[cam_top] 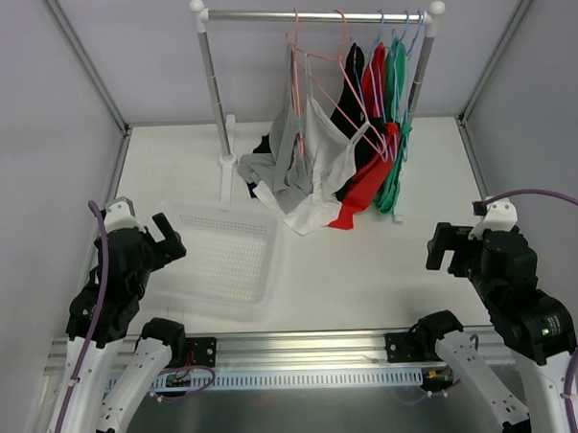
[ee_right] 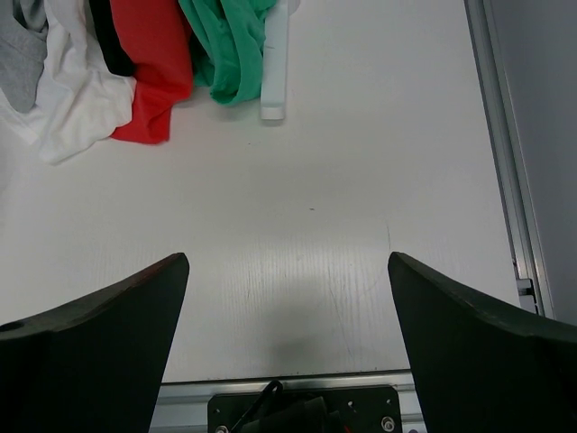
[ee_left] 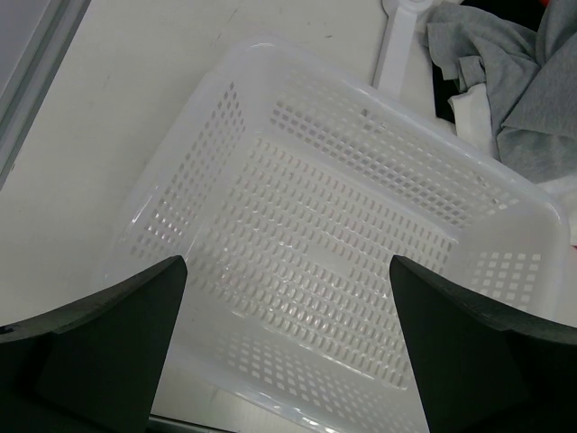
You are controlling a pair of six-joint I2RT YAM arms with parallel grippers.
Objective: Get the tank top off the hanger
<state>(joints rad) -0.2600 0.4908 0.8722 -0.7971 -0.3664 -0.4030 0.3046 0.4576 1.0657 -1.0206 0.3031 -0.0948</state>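
Table [cam_top: 368,271], white, walled on three sides, carries everything. Rack [cam_top: 319,14] stands at the far edge: a metal rail on two posts with white feet.

Both arms are well back from it, at the near corners. Left gripper [ee_left: 287,262] hangs over the basket with its jaws spread wide and nothing between them. Right gripper [ee_right: 287,262] is likewise wide open over bare table, holding nothing.

Basket [cam_top: 219,253], white perforated plastic, sits on the near left of the table, just beside the rack's left foot.

Five tops hang in a row on the rail's right half. Grey top [cam_top: 277,155] is leftmost, then white top [cam_top: 325,167], black top [cam_top: 355,70], red top [cam_top: 369,179] and green top [cam_top: 395,126] by the right post. All sag low, and their lower ends lie bunched on the table; the grey and white ones spread towards the basket's far corner.

Pink hanger [cam_top: 311,57] is hooked on the rail and tilted, with the grey and white tops draped around it. Which strap sits on which hanger, I cannot tell.
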